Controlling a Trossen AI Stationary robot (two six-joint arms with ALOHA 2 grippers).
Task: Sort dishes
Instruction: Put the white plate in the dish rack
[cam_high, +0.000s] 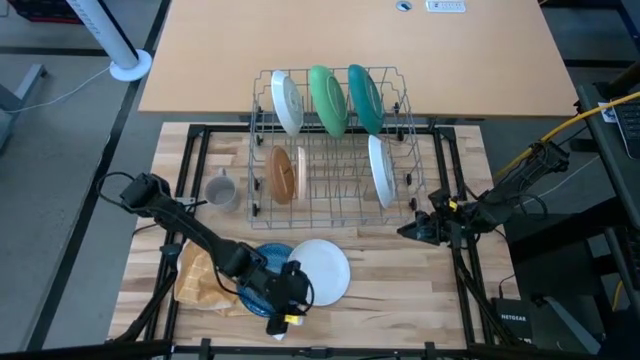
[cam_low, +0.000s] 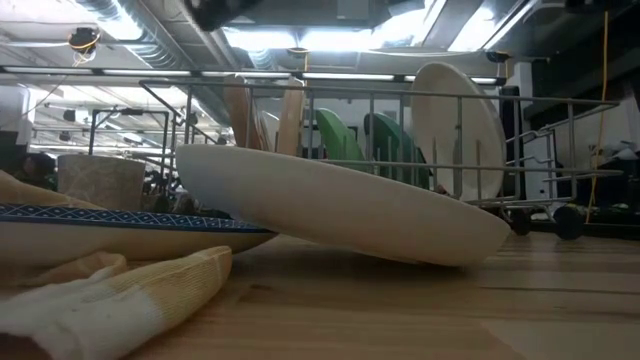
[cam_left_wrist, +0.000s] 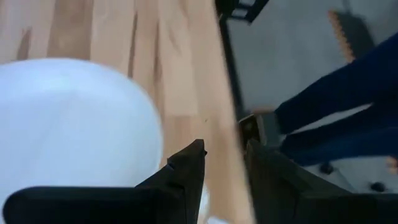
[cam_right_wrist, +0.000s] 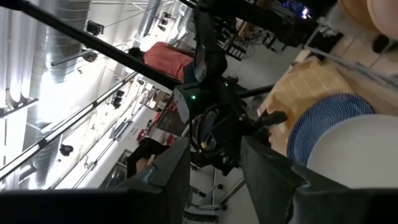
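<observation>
Left gripper (cam_high: 290, 318) moves well above the table's near edge, fingers narrowly parted with nothing between them. The white plate (cam_high: 319, 271) lies just beyond it, overlapping the blue plate (cam_high: 268, 262), which rests on the cloth (cam_high: 198, 280). Right gripper (cam_high: 408, 229) waits open and empty, beside the rack (cam_high: 335, 205) holding upright dishes.
</observation>
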